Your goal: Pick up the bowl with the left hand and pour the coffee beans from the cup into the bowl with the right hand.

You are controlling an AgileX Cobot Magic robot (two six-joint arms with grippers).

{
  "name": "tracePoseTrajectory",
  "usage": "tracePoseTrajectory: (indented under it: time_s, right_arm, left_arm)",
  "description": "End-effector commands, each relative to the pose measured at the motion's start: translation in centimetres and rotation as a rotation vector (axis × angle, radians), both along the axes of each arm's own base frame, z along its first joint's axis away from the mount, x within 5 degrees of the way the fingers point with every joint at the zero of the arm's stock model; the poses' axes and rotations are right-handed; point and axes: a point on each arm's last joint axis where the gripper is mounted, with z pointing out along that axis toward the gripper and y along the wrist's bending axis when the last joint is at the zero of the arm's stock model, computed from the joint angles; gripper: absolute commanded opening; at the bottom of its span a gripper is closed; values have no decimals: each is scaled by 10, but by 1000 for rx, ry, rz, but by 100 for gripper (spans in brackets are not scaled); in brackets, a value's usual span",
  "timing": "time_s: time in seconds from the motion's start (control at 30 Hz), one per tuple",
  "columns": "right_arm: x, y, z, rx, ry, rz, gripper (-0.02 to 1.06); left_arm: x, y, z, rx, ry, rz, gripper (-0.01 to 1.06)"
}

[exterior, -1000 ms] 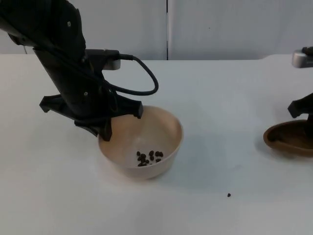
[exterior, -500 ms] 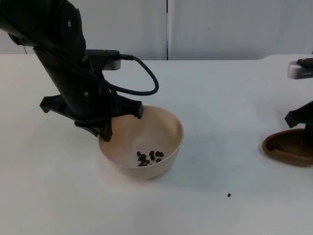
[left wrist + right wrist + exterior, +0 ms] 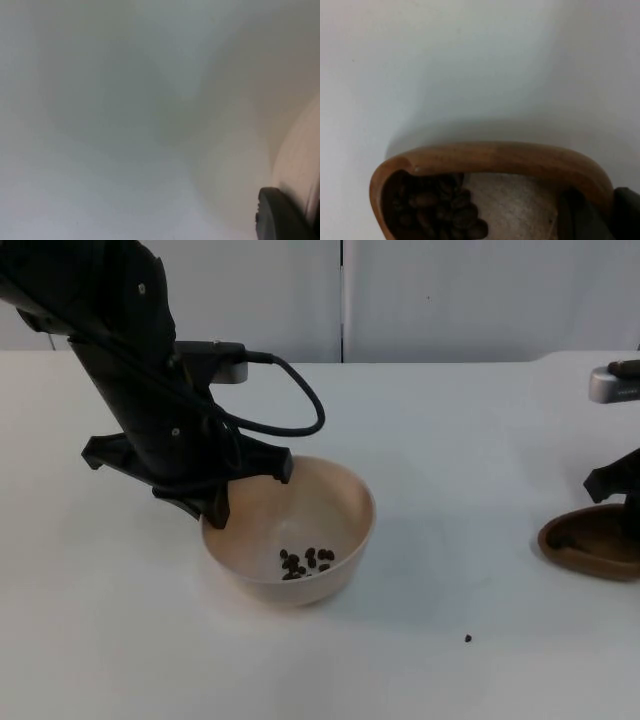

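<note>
Top view: left gripper [image 3: 215, 502] sits at the near-left rim of the cream bowl [image 3: 300, 530], closed on the rim as far as can be judged, one finger outside the wall. Bowl looks slightly tipped, barely clear of the white table [image 3: 440, 470] or resting on it; cannot tell which. A small cluster of coffee beans [image 3: 305, 561] lies in the bowl's bottom. One stray bean [image 3: 468, 638] lies on the table, well apart from the bowl. Right gripper [image 3: 622, 502] is at the far right edge, on the rim of the brown wooden cup [image 3: 590, 540].

Left wrist view: bowl wall [image 3: 300, 150] just beside one black fingertip [image 3: 280, 215], pale table beyond. Grip fits a pinch on the rim.

Right wrist view: cup [image 3: 490, 160] with beans [image 3: 435, 205] heaped at its spout end (a fair share not yet poured), one finger [image 3: 590, 215] inside the wall, so it is clamped on the rim.

Risks, by judgement: cup and bowl are well apart, so a pour begun short of the bowl would scatter beans like the stray one; a thin rim pinch may let the bowl swing or slip.

Against half a second ago, almost nothing differs; against one second ago, the cup and right gripper have moved slightly down.
</note>
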Motion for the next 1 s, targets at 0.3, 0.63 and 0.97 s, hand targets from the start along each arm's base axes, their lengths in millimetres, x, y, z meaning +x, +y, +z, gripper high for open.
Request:
tracePoseTrajectory:
  time_s: [0.3, 0.63, 0.97]
  right_arm:
    - [-3, 0, -1, -8, 30, 15, 0]
    - [-4, 0, -1, -9, 34, 15, 0]
    - [-4, 0, -1, -7, 35, 8, 28]
  left_arm:
    - [-2, 1, -3, 18, 27, -15, 49]
    - [-1, 1, -3, 16, 24, -12, 64]
    - [-2, 2, 33, -14, -62, -15, 64]
